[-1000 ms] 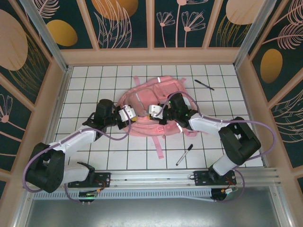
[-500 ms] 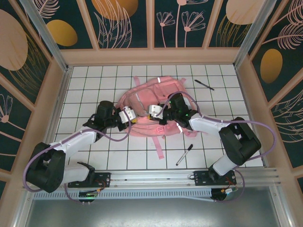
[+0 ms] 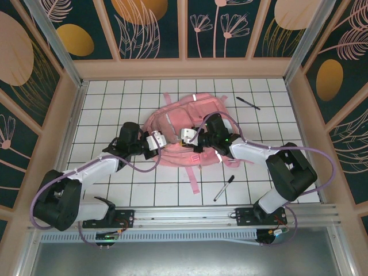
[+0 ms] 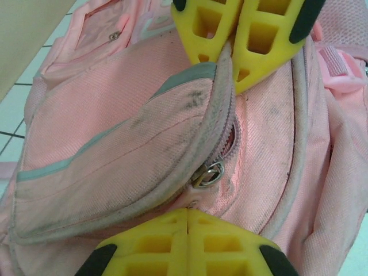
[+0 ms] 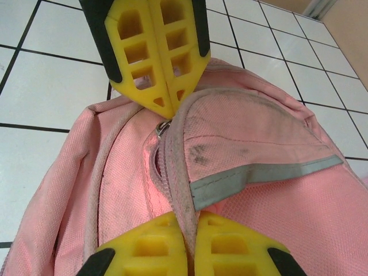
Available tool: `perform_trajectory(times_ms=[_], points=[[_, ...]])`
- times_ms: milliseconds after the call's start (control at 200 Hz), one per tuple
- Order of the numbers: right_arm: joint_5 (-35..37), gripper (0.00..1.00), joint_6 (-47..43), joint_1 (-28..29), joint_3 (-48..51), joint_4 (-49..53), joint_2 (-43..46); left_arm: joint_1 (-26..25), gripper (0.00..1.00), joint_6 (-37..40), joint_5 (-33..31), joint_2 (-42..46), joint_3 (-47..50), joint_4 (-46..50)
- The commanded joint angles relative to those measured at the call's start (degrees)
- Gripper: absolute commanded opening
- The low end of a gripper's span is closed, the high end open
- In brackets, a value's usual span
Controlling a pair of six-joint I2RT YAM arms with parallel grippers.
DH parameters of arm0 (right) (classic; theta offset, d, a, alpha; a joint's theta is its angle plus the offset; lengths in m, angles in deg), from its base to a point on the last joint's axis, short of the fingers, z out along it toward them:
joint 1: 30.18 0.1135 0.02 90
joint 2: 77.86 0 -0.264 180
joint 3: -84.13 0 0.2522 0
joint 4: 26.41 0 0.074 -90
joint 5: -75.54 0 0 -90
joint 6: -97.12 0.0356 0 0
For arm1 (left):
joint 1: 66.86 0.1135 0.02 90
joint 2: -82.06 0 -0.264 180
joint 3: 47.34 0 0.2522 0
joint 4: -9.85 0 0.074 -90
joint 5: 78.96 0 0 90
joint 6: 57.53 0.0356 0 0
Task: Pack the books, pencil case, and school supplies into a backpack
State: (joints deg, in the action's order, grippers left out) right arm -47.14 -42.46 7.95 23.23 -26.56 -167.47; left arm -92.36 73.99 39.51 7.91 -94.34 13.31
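Observation:
The pink backpack lies flat mid-table, its grey-edged pocket flap partly unzipped. My left gripper is shut, its tips pinching the small pink tab under the silver zipper slider. Facing it, my right gripper is shut on the flap's grey piped rim. Of the school supplies, a black pen lies at the back right and a whitish-barrelled pen at the front right. The books and the pencil case are out of view.
A pink strap trails from the backpack toward the near edge. Wooden walls fence the white tiled table on three sides, and the arms' mounting rail runs along the front.
My left gripper's jaws have closed at the zipper slider. Both arms have barely shifted and the right gripper keeps its hold.

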Motion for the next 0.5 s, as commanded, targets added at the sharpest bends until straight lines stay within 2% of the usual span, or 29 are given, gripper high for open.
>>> perform_trajectory(times_ms=[0, 210, 315, 335, 380, 405, 430, 495], points=[[-3.9, 0.0, -1.4, 1.3, -1.4, -4.2, 3.5, -1.2, 0.0, 4.1, 2.3, 2.8, 1.4, 3.4], [-3.7, 0.0, -0.9, 0.2, -0.1, -5.0, 3.8, -1.2, 0.0, 7.2, -0.4, 7.0, 2.5, 10.1], [-3.8, 0.0, -1.5, 0.0, -1.1, -3.9, 3.8, -1.2, 0.0, 6.5, -1.7, 9.3, 4.1, 9.1], [-3.8, 0.0, -1.6, 0.1, -1.2, -3.8, 3.8, -1.2, 0.05, 6.2, -2.1, 9.7, 4.6, 8.3], [-3.9, 0.0, -1.9, 0.1, -1.2, -3.6, 3.9, -1.2, 0.32, 4.6, -3.3, 10.5, 5.5, 5.7], [-3.9, 0.0, -2.0, 0.0, -1.2, -3.5, 3.9, -1.2, 0.41, 3.7, -4.0, 11.0, 5.7, 4.4], [-4.0, 0.0, -2.1, 0.1, -1.1, -3.4, 3.9, -1.2, 0.45, 3.1, -4.6, 11.3, 5.9, 3.5], [-4.6, 0.0, -2.1, 0.0, -1.1, -3.2, 4.1, -1.2, 0.47, 2.2, -5.4, 12.1, 5.5, 2.5]])
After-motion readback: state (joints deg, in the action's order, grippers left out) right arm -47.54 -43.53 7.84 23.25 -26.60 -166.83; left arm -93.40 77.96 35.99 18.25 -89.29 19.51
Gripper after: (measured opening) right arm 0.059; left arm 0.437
